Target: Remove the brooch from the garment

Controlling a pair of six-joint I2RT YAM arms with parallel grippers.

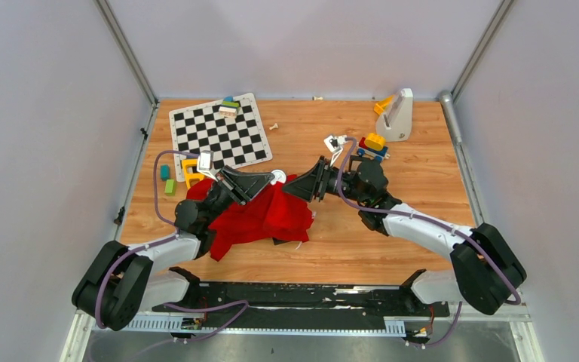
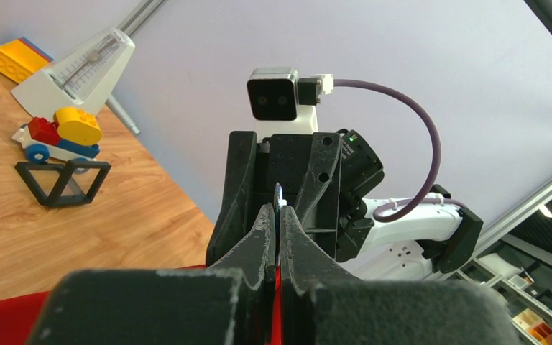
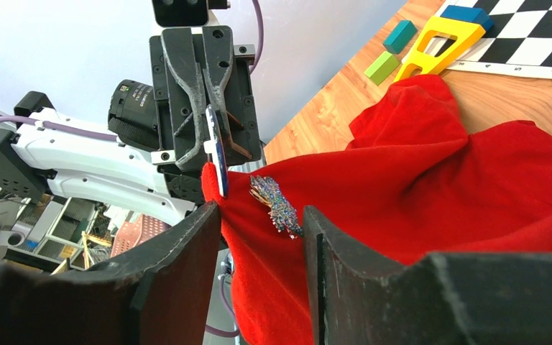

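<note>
The red garment (image 1: 264, 215) lies bunched at the table's middle, one edge lifted. My left gripper (image 1: 270, 179) is shut on that raised edge, with a thin round white disc (image 3: 218, 151) sticking out between its fingertips (image 2: 266, 215). A sparkly multicoloured brooch (image 3: 276, 203) sits on the cloth just below that grip. My right gripper (image 3: 261, 212) faces the left one, open, its jaws on either side of the hanging fold. The brooch lies close to the tip of its right finger (image 3: 316, 230), with no pinch on it. In the top view the right gripper (image 1: 295, 186) is almost touching the left.
A checkerboard mat (image 1: 219, 136) lies at the back left, with small coloured blocks (image 1: 167, 181) and a yellow frame piece (image 1: 191, 172) beside it. A white metronome (image 1: 397, 115), a toy block car (image 1: 373, 145) and a black wire frame (image 2: 61, 181) stand at the back right.
</note>
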